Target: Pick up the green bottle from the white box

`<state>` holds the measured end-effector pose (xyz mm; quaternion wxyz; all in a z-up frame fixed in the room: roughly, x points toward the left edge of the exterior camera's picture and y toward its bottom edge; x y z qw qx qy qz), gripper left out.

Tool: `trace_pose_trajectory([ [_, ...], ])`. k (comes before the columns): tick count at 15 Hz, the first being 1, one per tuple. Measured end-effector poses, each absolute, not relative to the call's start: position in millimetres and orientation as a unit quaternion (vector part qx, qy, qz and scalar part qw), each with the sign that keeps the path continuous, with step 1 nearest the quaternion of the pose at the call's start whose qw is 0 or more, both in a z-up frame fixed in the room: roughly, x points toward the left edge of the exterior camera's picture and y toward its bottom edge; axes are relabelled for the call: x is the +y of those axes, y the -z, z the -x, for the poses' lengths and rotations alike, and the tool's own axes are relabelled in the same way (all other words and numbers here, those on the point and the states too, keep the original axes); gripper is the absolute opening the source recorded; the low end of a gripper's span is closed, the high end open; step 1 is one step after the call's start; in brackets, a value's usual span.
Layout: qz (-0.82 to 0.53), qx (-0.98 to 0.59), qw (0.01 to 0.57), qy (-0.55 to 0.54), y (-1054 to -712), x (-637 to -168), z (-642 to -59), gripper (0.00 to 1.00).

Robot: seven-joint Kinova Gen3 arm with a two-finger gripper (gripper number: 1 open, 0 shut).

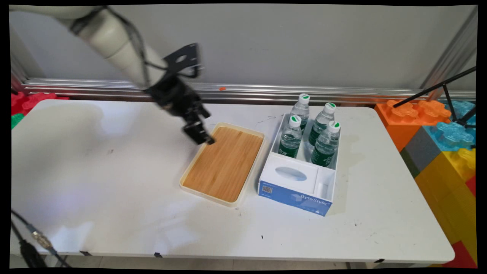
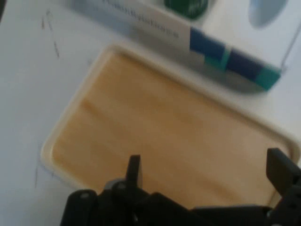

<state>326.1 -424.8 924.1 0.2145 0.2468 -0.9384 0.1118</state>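
Two black fingers (image 2: 134, 170) of the gripper (image 1: 200, 137) stand wide apart and hold nothing — poised over the far left corner of the wooden-topped tray (image 1: 224, 163), which lies directly beneath them. Beyond the tray sits a blue-and-white box (image 1: 300, 198) — four water bottles (image 1: 309, 131) stand upright in its rear compartment.

A robotics lab test cell: a white Kinova arm (image 1: 114, 36) with trailing cables works over a scuffed white tabletop (image 1: 114, 213) set against a bare grey wall (image 1: 304, 42) framed in aluminium rail (image 1: 266, 91). Beyond the jaws, to one side, stand oversized plastic building blocks (image 1: 437, 140) and a black tripod (image 1: 449, 95).
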Motion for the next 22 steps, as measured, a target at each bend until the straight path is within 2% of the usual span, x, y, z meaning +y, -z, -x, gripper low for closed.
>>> trace_pose_trajectory([
  [5, -0.268, -0.927, 0.235, -0.12, -928, -453, -263, 1.0],
  [9, -0.285, -0.917, 0.255, -0.115, -916, -476, -223, 1.0],
  [22, -0.3, -0.905, 0.281, -0.109, -835, -519, -176, 1.0],
])
